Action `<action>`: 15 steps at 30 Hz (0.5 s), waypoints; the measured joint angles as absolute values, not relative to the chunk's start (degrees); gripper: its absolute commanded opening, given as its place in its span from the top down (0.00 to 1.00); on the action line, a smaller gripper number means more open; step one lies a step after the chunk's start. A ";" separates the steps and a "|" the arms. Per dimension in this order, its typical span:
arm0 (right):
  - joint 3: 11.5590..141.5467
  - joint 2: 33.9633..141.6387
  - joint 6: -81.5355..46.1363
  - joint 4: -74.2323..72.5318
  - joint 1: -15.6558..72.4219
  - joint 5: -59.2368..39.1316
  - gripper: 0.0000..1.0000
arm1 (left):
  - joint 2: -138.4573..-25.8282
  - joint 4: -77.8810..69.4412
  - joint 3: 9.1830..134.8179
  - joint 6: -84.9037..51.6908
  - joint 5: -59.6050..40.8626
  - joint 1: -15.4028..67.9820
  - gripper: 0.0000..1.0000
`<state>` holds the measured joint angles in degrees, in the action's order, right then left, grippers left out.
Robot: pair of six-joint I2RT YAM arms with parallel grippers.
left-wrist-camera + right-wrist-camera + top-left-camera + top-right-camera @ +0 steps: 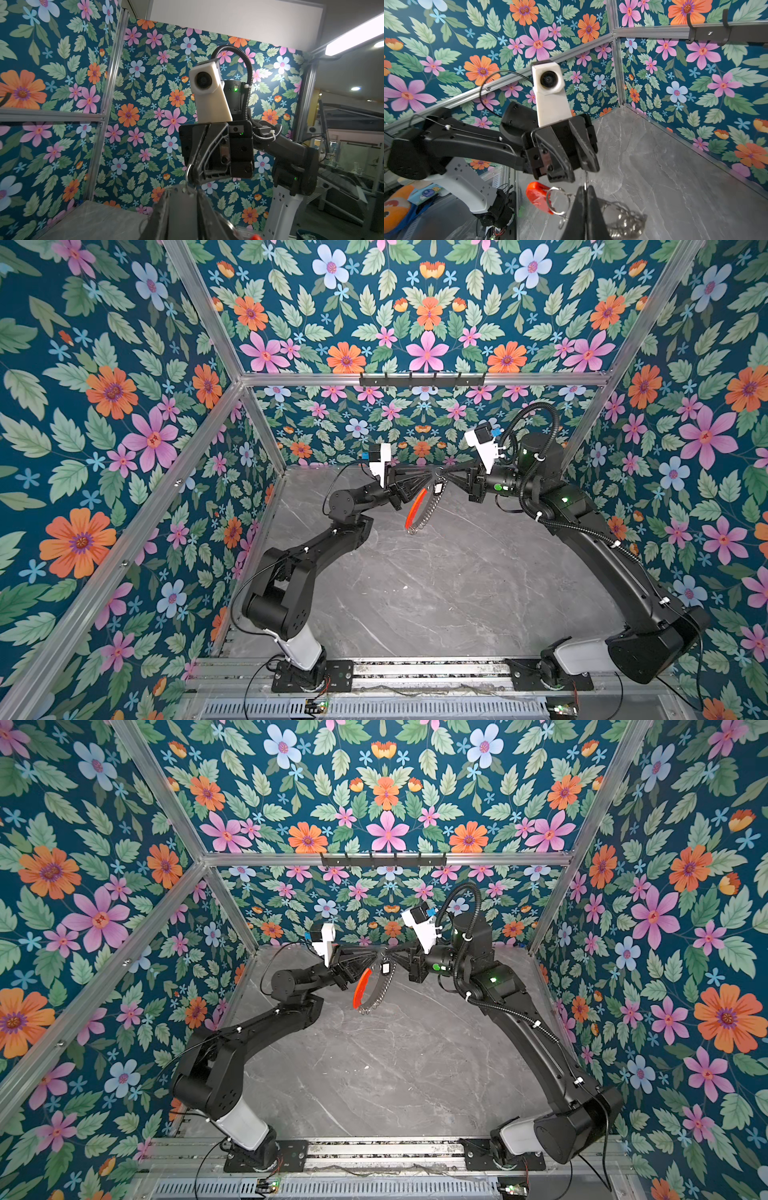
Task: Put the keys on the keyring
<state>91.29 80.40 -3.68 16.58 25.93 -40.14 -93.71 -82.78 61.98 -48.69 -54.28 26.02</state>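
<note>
While both arms meet in the air above the far half of the grey marble-patterned tabletop [436, 593], the stock reads as follows.

Item 1: keyring [415, 506], a large wire loop strung with small silver rings and clasps, one curved segment bright red. Location: hanging clear above the tabletop from the point where the two grippers meet; no part of it touches the tabletop. Handling, by estimate: light; wire stiff but thin and slick; loop free to swing, clasps free to slide. Best hold: bare wire near the top, or the broader red segment.

Item 2: key fob [437, 489], tiny black oblong with pale label and short metal link. Location: above the tabletop, just under the gripper tips, within the top of the loop. Whether its link is threaded on cannot be told. Handling, by estimate: light, rigid; hold by the flat body, link left free.

Item 3: right gripper [193, 176], black. Jaws pressed together on a thin wire or ring at the top of the keyring.

Item 4: left gripper [578, 174], black. Fingers slightly parted, tips just beside that wire; contact cannot be told.
</note>
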 measured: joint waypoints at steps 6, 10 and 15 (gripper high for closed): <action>96.07 82.63 2.94 25.98 25.91 -38.94 1.00 | -87.35 -56.51 66.35 -30.48 -59.81 25.15 0.73; 98.61 84.29 6.44 31.81 25.91 -38.72 1.00 | -86.87 -38.26 71.96 -18.74 -63.40 25.04 0.72; 98.24 84.07 7.88 34.39 25.98 -39.18 1.00 | -88.36 -28.10 74.54 -13.10 -66.15 24.97 0.72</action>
<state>98.24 84.07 7.88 34.39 25.98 -39.18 -88.36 -28.10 74.54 -13.10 -66.15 24.97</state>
